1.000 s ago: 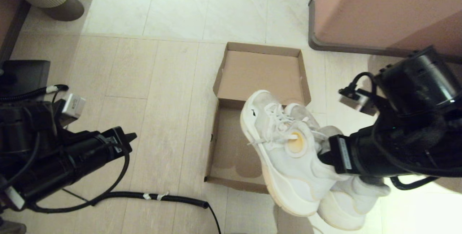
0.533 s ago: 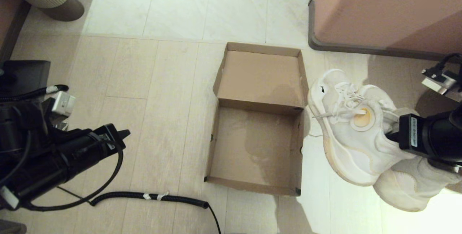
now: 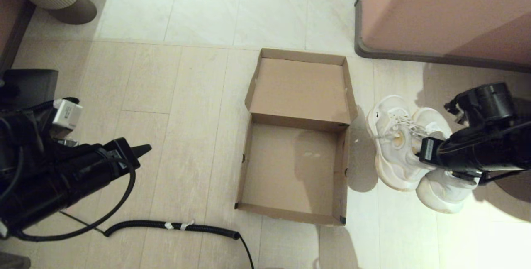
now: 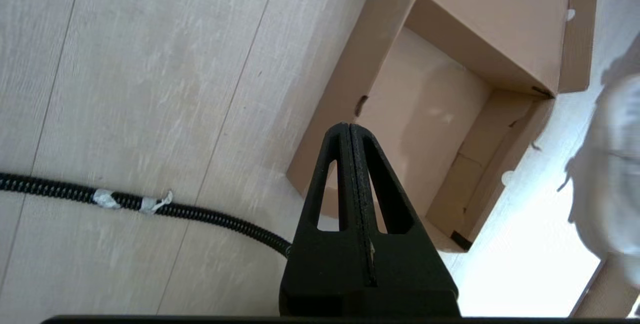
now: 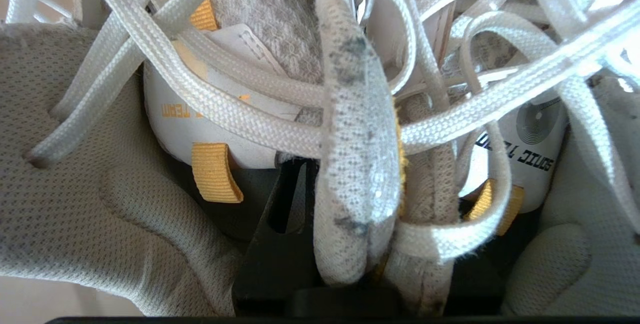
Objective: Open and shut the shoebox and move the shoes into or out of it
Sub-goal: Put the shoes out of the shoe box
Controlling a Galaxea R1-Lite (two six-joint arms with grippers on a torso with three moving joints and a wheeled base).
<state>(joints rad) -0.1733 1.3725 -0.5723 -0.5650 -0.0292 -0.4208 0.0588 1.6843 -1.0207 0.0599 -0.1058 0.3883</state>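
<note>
We saw the shoebox (image 3: pixel 295 169) lying open on the floor (image 3: pixel 182 94) in the middle of the frame, its lid flap folded back. The shoes (image 3: pixel 408 152) hung side by side just right of it, at the right of the frame. Our right gripper (image 3: pixel 417 157) pinched both shoes together by their inner edges. Our left gripper (image 3: pixel 143 150) hung at the lower left, squeezed tight with nothing in it, near a black cable (image 3: pixel 174 225).

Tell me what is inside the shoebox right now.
Nothing: the shoebox shows only its bare cardboard floor, lid flap folded back. The shoes hang above the floor beside it, gripped by the right gripper. No corner is hidden.
</note>
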